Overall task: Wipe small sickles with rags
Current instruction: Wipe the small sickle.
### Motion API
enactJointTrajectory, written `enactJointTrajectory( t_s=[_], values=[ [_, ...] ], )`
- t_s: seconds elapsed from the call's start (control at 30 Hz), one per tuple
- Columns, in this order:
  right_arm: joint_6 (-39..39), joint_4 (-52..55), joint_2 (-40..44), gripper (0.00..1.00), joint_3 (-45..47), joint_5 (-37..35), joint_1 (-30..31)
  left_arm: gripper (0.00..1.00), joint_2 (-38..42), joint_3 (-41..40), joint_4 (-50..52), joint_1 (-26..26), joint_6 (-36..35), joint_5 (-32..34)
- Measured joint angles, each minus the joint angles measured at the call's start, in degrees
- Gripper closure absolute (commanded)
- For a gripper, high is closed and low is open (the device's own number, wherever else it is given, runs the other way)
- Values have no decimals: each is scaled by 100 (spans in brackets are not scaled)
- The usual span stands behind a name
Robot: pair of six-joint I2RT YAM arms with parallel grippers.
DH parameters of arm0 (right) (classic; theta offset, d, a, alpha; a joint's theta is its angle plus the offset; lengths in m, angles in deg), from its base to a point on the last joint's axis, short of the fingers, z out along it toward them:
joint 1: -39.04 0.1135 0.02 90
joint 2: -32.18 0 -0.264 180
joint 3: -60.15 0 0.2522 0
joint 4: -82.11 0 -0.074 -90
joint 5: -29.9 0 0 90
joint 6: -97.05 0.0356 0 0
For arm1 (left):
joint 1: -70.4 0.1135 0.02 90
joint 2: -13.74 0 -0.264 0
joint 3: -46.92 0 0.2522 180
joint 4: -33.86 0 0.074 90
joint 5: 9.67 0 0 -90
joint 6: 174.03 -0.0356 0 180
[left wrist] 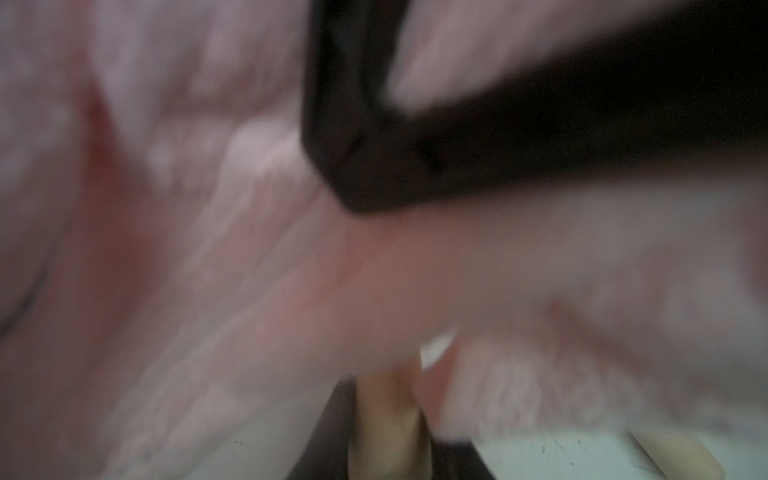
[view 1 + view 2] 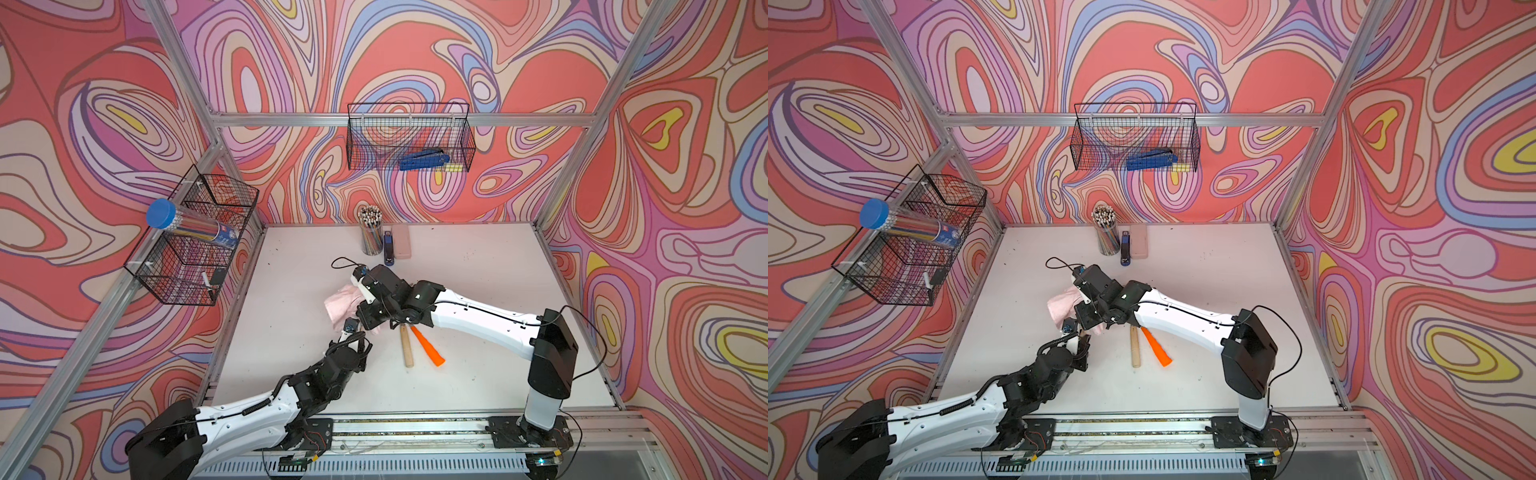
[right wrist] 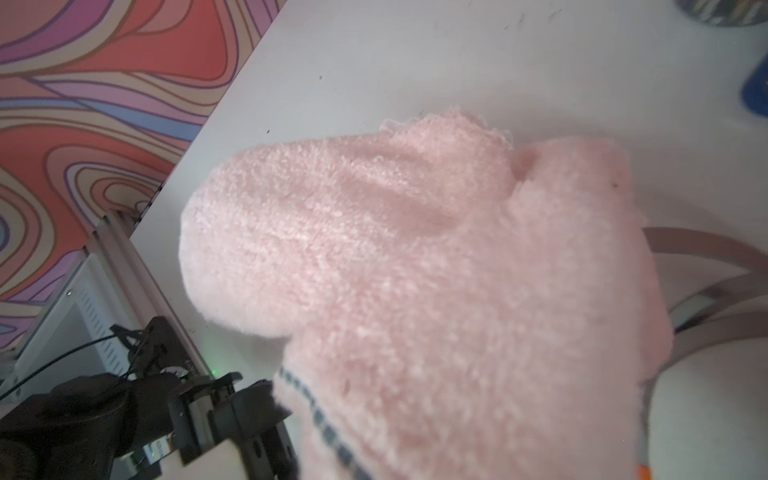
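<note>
My left gripper (image 2: 360,336) is shut on the pale wooden handle (image 1: 386,424) of a small sickle, and its blade is hidden under the rag. The pale-pink fuzzy rag (image 2: 340,301) hangs bunched over my right gripper (image 2: 365,318), which is shut on it. In the right wrist view the rag (image 3: 436,270) covers the jaws. Two more small sickles lie just right of the grippers, one with a wooden handle (image 2: 407,345) and one with an orange handle (image 2: 428,347). Their curved grey blades (image 3: 715,245) show beside the rag. Both grippers are close together at mid-table.
At the back edge of the table stand a cup of pencils (image 2: 371,232), a blue stapler (image 2: 388,248) and a smooth pink case (image 2: 401,241). Wire baskets hang on the back wall (image 2: 409,137) and left wall (image 2: 195,245), the latter holding a blue-capped tube (image 2: 183,224).
</note>
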Motion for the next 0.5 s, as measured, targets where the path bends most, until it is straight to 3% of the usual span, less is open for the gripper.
enactJointTrajectory(
  t_s=[0.27,0.5],
  values=[
    [210,-555,31,100,643,531,-57,100,452,-17,105,0,-179,13],
    [293,-723,31,100,662,374,-68,100,743,-90,269,4,-175,146]
  ],
)
